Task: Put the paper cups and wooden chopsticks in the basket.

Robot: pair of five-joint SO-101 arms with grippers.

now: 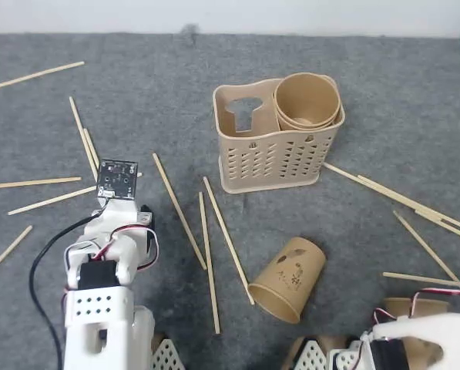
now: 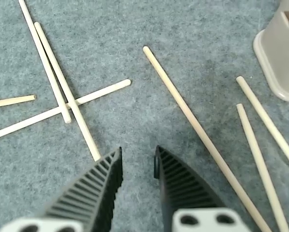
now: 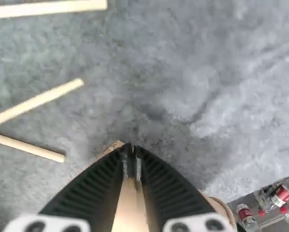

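Cups (image 1: pixel 307 99) sit stacked in one compartment of the basket (image 1: pixel 272 158). Another cup (image 1: pixel 289 279) lies on its side on the carpet (image 1: pixel 368 77) in front of the basket. Chopsticks (image 1: pixel 179 210) are scattered flat all around.

The left arm (image 1: pixel 106 301) stretches forward over the carpet, wrist tipped down. The left gripper (image 2: pixel 137 153) hovers with its jaws slightly apart and nothing between them, just beside the end of one stick (image 2: pixel 71 104) in a crossed cluster.

The right arm (image 1: pixel 426 339) is low at the near edge. The right gripper (image 3: pixel 129 147) points down at the carpet, jaws pressed together on the tan wall of a gripped cup (image 3: pixel 129 203).
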